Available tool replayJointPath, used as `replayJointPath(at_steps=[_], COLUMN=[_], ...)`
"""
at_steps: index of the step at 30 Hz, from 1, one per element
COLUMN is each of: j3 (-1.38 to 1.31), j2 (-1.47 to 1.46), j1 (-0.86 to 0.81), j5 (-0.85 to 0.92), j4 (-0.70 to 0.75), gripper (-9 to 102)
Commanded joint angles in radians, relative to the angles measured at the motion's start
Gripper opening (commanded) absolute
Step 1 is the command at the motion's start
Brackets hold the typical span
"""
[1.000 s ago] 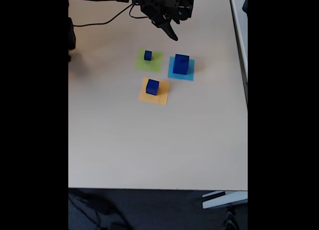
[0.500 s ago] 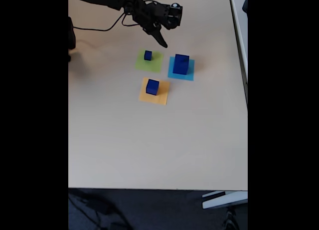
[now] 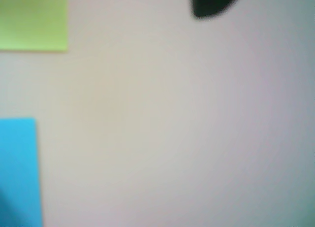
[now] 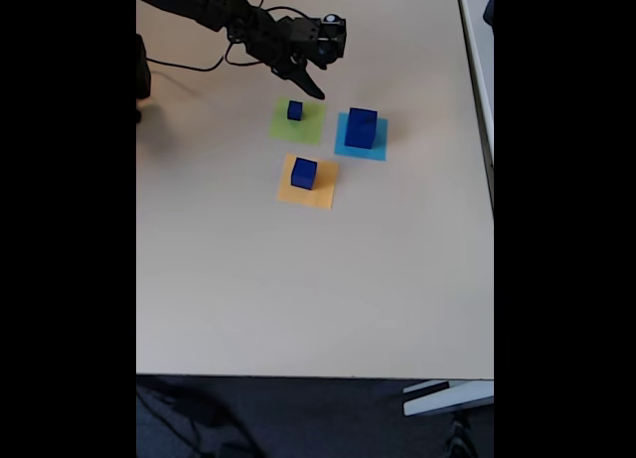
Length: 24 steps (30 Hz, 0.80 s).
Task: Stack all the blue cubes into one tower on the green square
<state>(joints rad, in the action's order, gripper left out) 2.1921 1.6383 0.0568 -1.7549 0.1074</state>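
Note:
Three blue cubes stand on separate paper squares in the fixed view. The smallest cube [image 4: 295, 110] is on the green square [image 4: 306, 128]. The largest cube [image 4: 361, 127] is on a cyan square [image 4: 376, 146], and a middle-sized cube [image 4: 304, 173] is on an orange square [image 4: 320, 192]. My gripper [image 4: 316, 92] hangs just behind the green square, part open, holding nothing. The blurred wrist view has a dark fingertip [image 3: 211, 3] at the top, a corner of the green square [image 3: 32, 20] and an edge of the cyan square [image 3: 17, 168].
The black arm [image 4: 219, 6] reaches in from the top left, with a cable [image 4: 189, 66] trailing on the beige table [image 4: 298, 289]. The table's right edge [image 4: 479, 110] lies beyond the cyan square. Bare tabletop runs to the front edge.
The gripper has swung left and slightly toward the green square, from behind the cyan square to just behind the smallest cube. The cubes have not moved.

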Motion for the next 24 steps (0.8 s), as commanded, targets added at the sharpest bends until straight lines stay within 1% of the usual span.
replayJointPath(at_steps=[1, 8, 17, 24], j3=[-0.002, 0.005, -0.127, -0.184], j2=[0.109, 0.129, 0.098, 0.060], j1=[-0.003, -0.014, -0.061, -0.078], j5=[0.011, 0.046, 0.190, 0.219], j4=[0.055, 0.164, 0.333, 0.420], gripper=[28, 28, 28, 27])
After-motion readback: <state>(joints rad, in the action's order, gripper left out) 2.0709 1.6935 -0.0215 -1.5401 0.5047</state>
